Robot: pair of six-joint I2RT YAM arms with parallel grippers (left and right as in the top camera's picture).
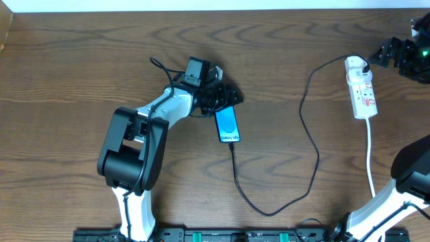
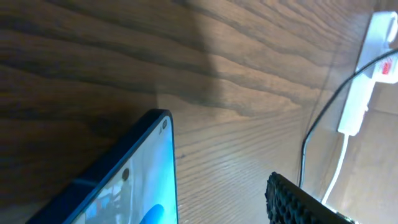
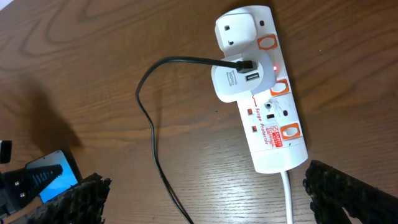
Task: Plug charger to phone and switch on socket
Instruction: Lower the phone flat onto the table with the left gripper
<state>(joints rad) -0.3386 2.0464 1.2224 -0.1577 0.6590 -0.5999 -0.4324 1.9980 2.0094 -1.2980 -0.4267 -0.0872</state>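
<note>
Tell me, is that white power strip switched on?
Likely on: a small red light glows on the socket beside the white adapter. The switches' own positions cannot be told.

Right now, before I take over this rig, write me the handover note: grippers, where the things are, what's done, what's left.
Left gripper: open, at the top end of the phone, not holding it.
Right gripper: open, empty, hovering by the socket.
Charger: its adapter sits in the socket; the cable loops across the table to the phone's lower end, where the plug tip appears inserted.
Done: charger to phone, by the look of it.
Left: the socket switch. A small red light glows beside the adapter, so it may already be on; check before pressing.
</note>
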